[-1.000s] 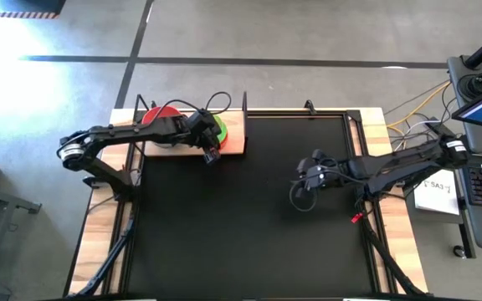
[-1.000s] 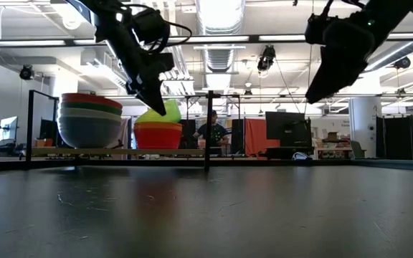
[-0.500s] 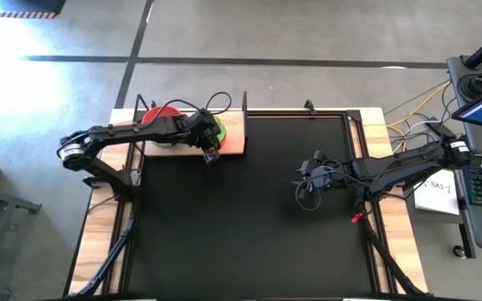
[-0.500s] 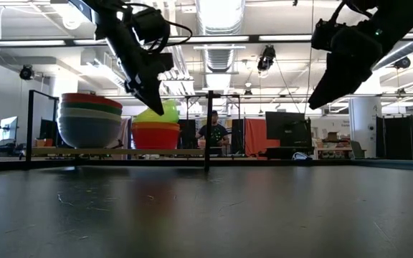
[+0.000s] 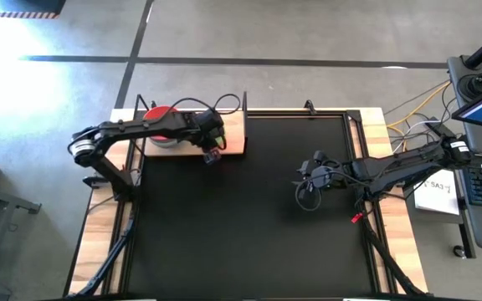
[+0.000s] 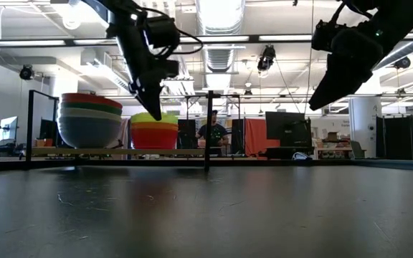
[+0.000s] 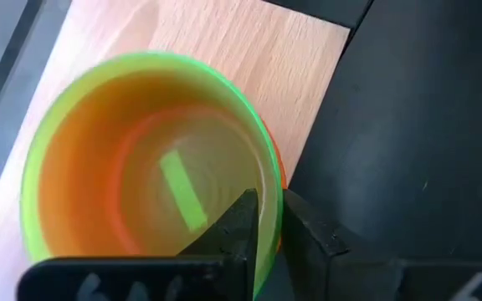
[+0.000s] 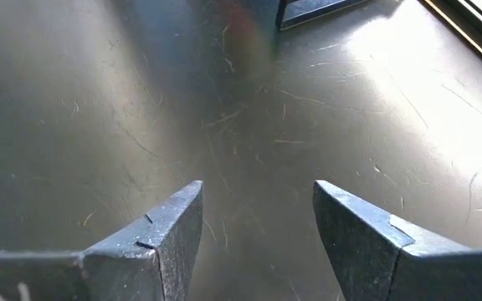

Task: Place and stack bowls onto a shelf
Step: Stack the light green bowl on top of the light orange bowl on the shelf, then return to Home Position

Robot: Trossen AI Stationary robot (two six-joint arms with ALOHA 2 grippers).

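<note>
Green bowl (image 7: 145, 159): nested level in the orange and red bowls at the shelf's (image 5: 234, 138) right end; a second ago it sat tilted, one rim lifted.
Left gripper (image 7: 270, 226): at that bowl's near rim, one finger inside the wall, one outside; jaws just starting to part, so whether the rim is clamped or already freed I cannot tell.
Meaning: in my judgement this bowl is placed; letting go and lifting off are what remain.
Left stack (image 6: 90, 120): several bowls, red on top, just left of the green bowl's stack.
Right gripper (image 8: 258, 230): well right of the shelf, above the black mat (image 5: 249, 217), jaws apart, holding nothing.
Obstacles: shelf's black upright (image 6: 208, 129) just right of the green bowl; mind it when withdrawing.
</note>
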